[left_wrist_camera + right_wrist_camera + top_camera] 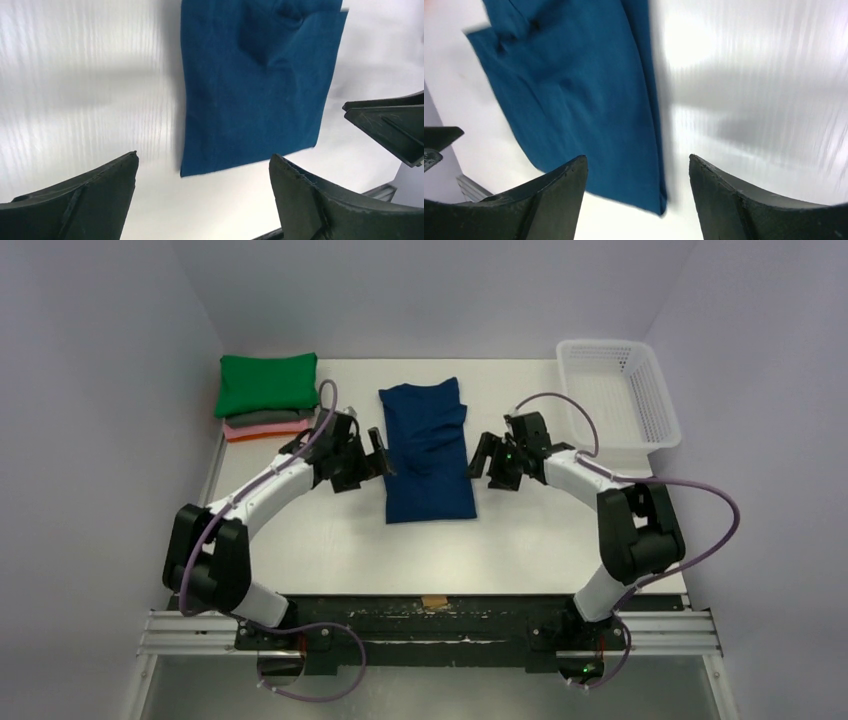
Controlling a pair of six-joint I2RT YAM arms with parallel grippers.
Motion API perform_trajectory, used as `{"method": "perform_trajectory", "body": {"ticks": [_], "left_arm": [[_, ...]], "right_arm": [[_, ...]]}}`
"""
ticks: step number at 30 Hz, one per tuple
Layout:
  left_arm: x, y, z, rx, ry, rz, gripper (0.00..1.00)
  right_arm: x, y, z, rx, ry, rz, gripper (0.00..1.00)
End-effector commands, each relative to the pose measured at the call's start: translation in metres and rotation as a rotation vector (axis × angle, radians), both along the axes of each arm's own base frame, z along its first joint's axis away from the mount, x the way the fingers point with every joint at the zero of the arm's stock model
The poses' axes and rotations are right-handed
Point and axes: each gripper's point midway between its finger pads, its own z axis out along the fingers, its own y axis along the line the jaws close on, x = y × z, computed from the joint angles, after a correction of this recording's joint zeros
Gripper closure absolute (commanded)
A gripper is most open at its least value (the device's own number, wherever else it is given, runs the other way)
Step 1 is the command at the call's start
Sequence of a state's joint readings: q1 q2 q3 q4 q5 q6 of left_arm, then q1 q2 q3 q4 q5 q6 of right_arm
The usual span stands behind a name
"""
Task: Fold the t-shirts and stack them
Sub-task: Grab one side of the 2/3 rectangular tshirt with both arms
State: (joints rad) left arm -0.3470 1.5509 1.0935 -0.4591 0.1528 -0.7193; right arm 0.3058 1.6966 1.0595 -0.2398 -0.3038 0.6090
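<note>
A dark navy t-shirt (428, 450) lies in the middle of the table, folded into a long strip with wrinkles near its far end; no print shows. It also shows in the left wrist view (255, 85) and the right wrist view (584, 95). My left gripper (383, 457) is open and empty beside the strip's left edge. My right gripper (478, 460) is open and empty beside its right edge. A stack of folded tees sits at the back left: green (266, 384) on top, grey (270, 419) under it, pink-orange (262, 431) at the bottom.
A white plastic mesh basket (617, 390) stands at the back right corner. The white table (520, 540) ends at a metal rail along the near edge, where both arm bases are mounted. Grey walls close in on three sides.
</note>
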Motion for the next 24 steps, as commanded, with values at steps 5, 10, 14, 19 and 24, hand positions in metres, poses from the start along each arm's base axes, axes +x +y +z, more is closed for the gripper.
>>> {"method": "perform_trajectory", "body": {"ticks": [5, 10, 14, 19, 24], "left_arm": [[-0.066, -0.017, -0.052, -0.025, 0.075, -0.054, 0.17], [-0.072, -0.022, -0.072, -0.046, 0.12, -0.064, 0.31], [-0.072, -0.029, -0.086, -0.055, 0.157, -0.081, 0.38], [-0.074, -0.036, -0.098, -0.062, 0.194, -0.102, 0.62], [-0.079, -0.038, -0.106, -0.06, 0.218, -0.106, 0.94]], "right_arm": [[-0.077, -0.002, -0.03, 0.008, 0.075, 0.046, 0.36], [-0.091, -0.005, -0.042, 0.002, 0.107, 0.048, 0.48], [-0.099, 0.001, -0.05, 0.01, 0.135, 0.067, 0.54], [-0.105, 0.007, -0.058, 0.014, 0.162, 0.085, 0.61], [-0.105, 0.01, -0.062, 0.01, 0.168, 0.09, 0.7]]}}
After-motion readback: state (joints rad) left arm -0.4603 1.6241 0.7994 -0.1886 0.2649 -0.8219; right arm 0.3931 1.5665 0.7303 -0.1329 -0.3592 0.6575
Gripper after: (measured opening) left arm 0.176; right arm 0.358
